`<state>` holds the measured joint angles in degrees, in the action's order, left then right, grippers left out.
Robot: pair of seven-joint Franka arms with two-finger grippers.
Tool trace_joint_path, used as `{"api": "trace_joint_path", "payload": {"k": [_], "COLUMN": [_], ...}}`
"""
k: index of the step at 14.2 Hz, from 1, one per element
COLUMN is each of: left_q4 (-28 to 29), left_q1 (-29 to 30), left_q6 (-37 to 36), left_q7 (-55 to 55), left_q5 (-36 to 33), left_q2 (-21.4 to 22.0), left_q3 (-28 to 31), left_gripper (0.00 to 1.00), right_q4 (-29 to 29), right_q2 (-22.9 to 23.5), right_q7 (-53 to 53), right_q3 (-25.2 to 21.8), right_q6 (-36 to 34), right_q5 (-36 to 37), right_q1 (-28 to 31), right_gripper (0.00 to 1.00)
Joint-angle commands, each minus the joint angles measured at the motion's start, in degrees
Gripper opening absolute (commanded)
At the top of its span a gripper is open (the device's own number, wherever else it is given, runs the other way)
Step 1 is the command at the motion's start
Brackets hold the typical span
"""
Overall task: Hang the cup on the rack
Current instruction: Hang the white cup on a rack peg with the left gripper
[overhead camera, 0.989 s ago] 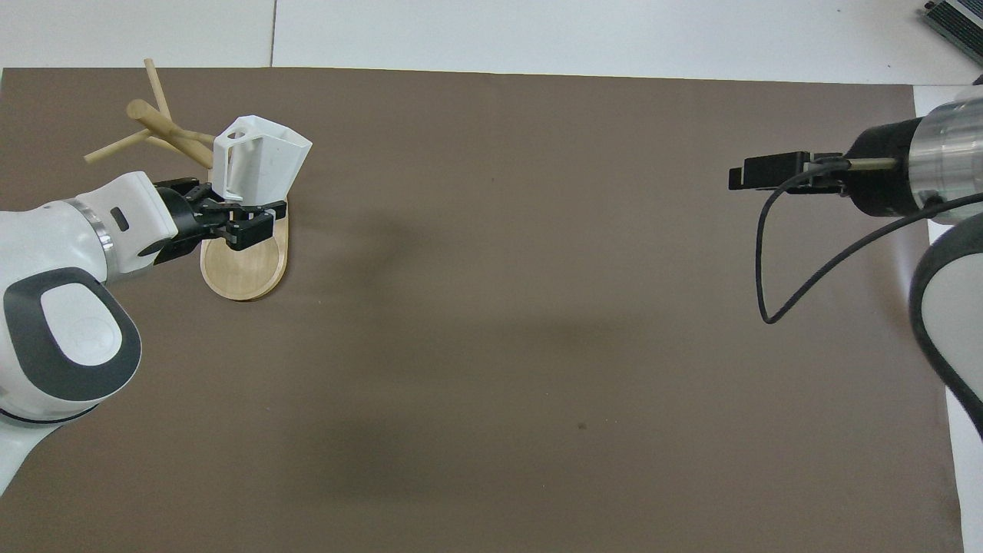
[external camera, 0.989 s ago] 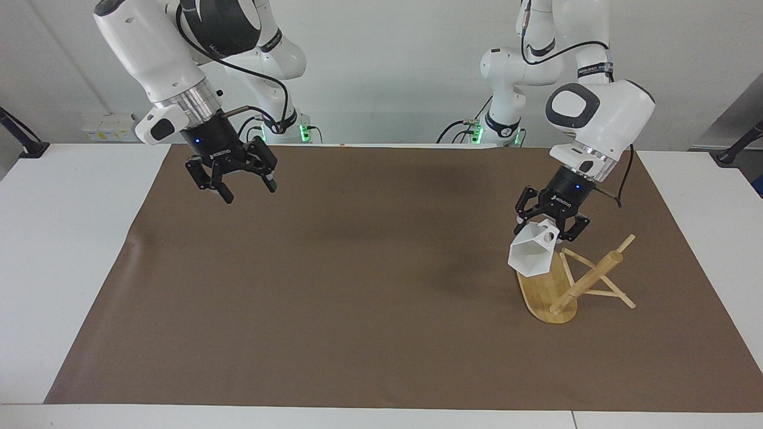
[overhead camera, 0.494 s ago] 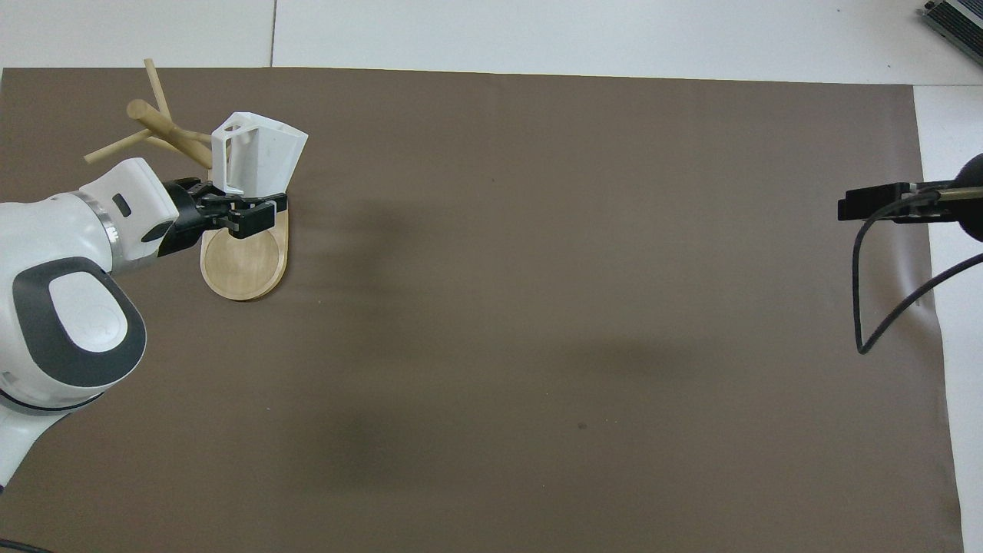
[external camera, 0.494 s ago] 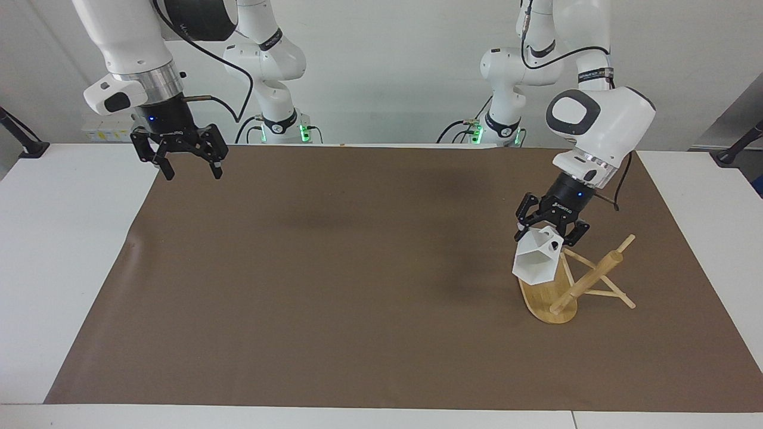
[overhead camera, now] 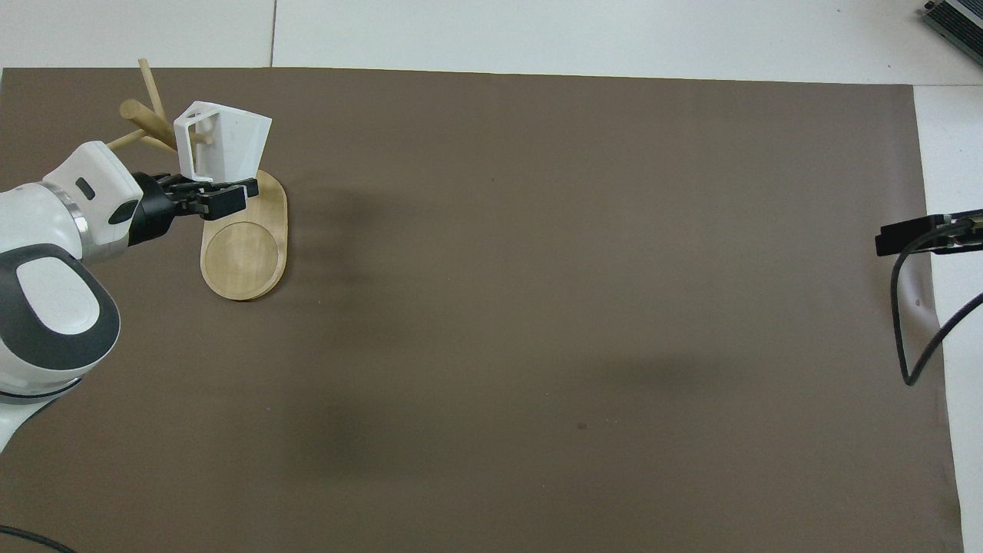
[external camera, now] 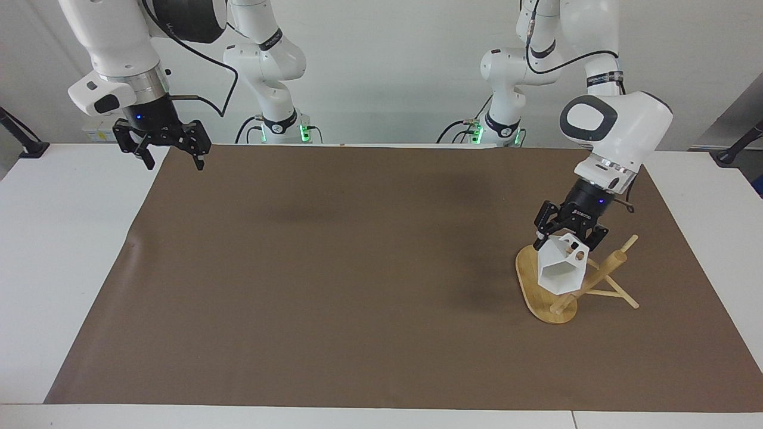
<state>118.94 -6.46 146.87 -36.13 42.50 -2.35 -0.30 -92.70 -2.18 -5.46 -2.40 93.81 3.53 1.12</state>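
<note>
Brown mat [external camera: 334,268] covered the table. The rack [external camera: 551,295] stood upright at the left arm's end, oval base flat on the mat, pegs slanting out from the post. So no peg stood upright; the cup had to go on along a slanted peg. Left gripper [external camera: 569,235] was closed partway on the cup [external camera: 560,271], gripping its base end, mouth facing away from the robots, handle hole [overhead camera: 198,138] right at a peg, probably to thread it. Right gripper [external camera: 161,146] was spread wide, empty, parked high over the mat's corner, likely to stay clear.
</note>
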Motion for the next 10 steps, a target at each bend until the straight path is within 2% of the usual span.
{"api": "trace_joint_path", "payload": {"k": [1,3,7,10], "left_q4": [-1.1,-1.3,-1.3,-1.5], "left_q1": [0.3,0.3,0.3,0.2], "left_q6": [0.8,0.7,0.3,0.1], "left_q7": [5.6,11.0,20.8,23.0], "left_q5": [-1.5,-2.9,-4.6,-4.7], "left_q2": [-0.8,-0.8,-0.8,-0.8], "left_q3": [-0.3,-0.3,-0.3,-0.3], "left_gripper": [0.00,0.00,0.00,0.00], "right_q4": [0.9,0.2,-0.9,-2.7], "right_q2": [-0.1,-0.2,-1.0,-2.0], "right_q7": [-1.1,-1.1,-0.9,-0.2], "right_q3": [-1.6,-3.5,-3.0,-2.5], "right_q6": [-3.4,-4.6,-6.5,-7.2], "right_q5": [-3.7,-5.0,-5.0,-4.9], "right_q1": [0.4,-0.1,-0.4,-0.6], "right_gripper": [1.00,1.00,1.00,1.00]}}
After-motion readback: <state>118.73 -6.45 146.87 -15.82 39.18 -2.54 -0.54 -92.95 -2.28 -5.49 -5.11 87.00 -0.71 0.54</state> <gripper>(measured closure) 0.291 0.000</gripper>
